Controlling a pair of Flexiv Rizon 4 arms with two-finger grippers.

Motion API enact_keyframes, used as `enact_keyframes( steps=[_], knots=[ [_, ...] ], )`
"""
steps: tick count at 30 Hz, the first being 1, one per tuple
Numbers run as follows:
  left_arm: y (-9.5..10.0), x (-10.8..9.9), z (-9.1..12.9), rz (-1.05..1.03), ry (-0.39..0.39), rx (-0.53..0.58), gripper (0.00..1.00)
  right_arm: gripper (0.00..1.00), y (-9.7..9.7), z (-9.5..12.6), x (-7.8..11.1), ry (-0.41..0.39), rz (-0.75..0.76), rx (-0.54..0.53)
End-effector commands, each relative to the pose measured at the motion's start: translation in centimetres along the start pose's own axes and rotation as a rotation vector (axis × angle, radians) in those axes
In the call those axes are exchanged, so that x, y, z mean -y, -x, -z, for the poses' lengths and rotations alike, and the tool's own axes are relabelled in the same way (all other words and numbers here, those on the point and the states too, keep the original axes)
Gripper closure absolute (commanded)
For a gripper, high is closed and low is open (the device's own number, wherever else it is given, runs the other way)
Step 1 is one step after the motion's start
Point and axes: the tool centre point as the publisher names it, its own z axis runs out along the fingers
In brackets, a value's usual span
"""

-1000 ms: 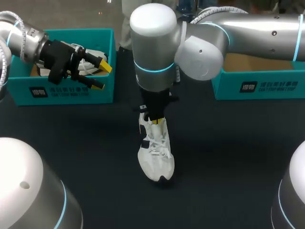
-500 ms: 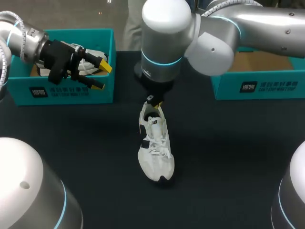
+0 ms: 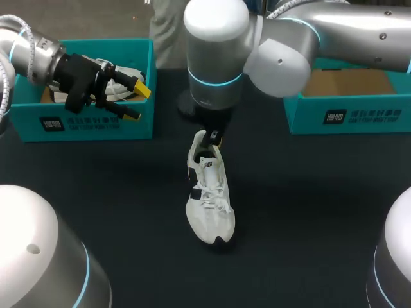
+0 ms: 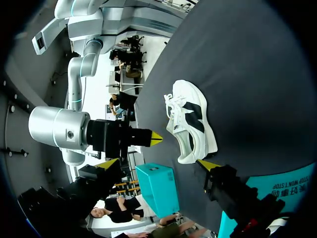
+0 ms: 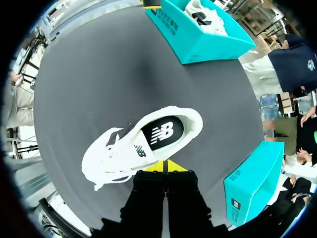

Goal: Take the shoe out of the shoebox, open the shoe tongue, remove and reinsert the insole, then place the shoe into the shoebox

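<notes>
Nearest, the white shoe (image 3: 209, 196) lies on the dark table (image 3: 308, 224), out of any box, with its toe toward me. Just past its heel hangs the right gripper (image 3: 212, 136), its yellow tips pressed together and holding nothing. Farther back, the left gripper (image 3: 137, 102) has its fingers spread wide over the left box (image 3: 96, 122), which holds another shoe (image 5: 203, 12). The right box (image 3: 350, 115) sits well apart.

Left arm (image 3: 26, 48) and right arm (image 3: 340, 29): brushed silver-grey links, white rounded joint housings, each joint ringed by a lit cyan band. Small dark screws noted on the left wrist flange. Left claw (image 3: 137, 102) and right claw (image 5: 164, 166): matte black bodies, bright yellow fingertips.
</notes>
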Motion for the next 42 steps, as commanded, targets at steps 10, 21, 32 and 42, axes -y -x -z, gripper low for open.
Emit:
enact_keyframes(
  steps=[10,21,32,42],
  knots=[
    [0.0,0.0,0.0,-0.001,-0.001,-0.002,0.00,1.00,1.8,-0.5,-2.6,-0.008,0.166,0.070],
    [0.0,0.0,0.0,-0.001,-0.001,-0.002,0.00,1.00,4.9,-1.1,-2.6,0.111,0.198,0.078],
    [0.0,0.0,0.0,-0.001,-0.001,-0.002,0.00,0.44,6.2,-2.5,-4.1,0.120,0.294,0.025],
    [0.0,0.0,0.0,-0.001,-0.001,-0.002,0.00,0.48,5.8,-4.0,-4.9,0.091,0.277,0.020]
  ],
)
